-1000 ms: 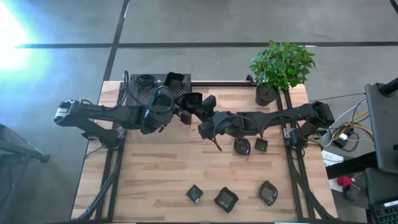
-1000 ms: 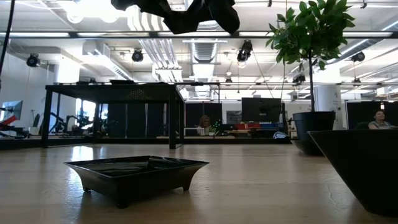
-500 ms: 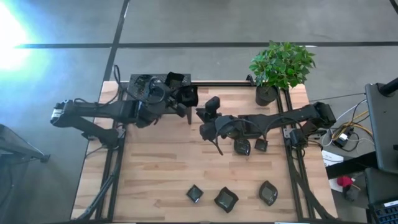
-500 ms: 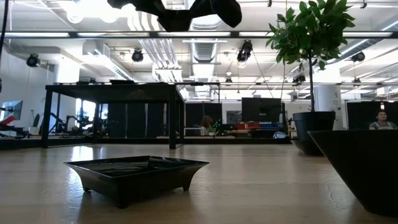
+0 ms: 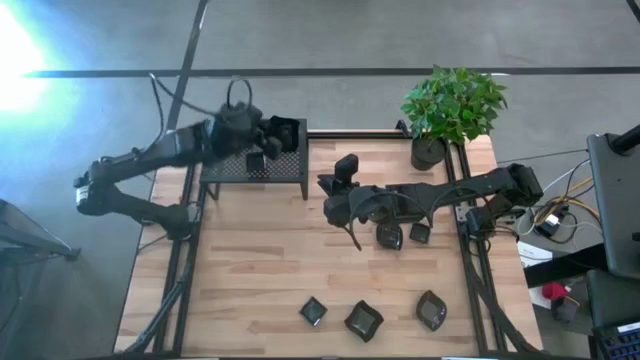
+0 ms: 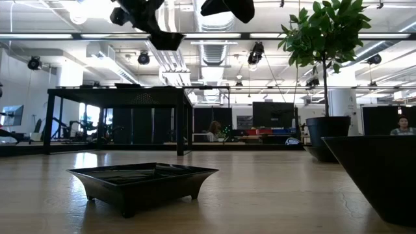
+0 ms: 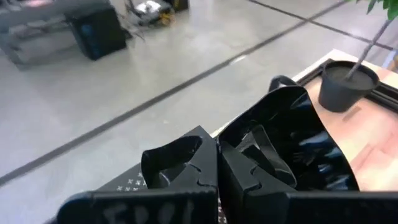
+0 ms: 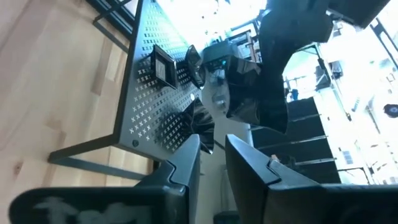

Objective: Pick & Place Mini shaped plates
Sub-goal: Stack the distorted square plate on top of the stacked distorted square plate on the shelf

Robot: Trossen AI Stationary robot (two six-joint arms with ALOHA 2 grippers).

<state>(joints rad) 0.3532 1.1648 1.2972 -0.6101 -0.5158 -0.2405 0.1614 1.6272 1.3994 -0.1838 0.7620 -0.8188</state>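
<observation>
Wooden bench [image 5: 260, 260] carries a black perforated stand [image 5: 235, 168] at its far left corner, and five loose mini plates [image 5: 363, 320] lie toward the near right. Over the stand, the left gripper [image 5: 262, 140] is clamped on a glossy plate [image 7: 298, 149]. At mid-bench the right gripper [image 5: 338, 185] hangs with fingers slightly apart, holding nothing.

Five glossy black mini shaped plates [image 5: 389, 236] are lying on the table toward four and five o'clock. Three more mini plates [image 5: 282, 130] are sitting on the stand at eleven o'clock, a fourth clamped above it.
</observation>
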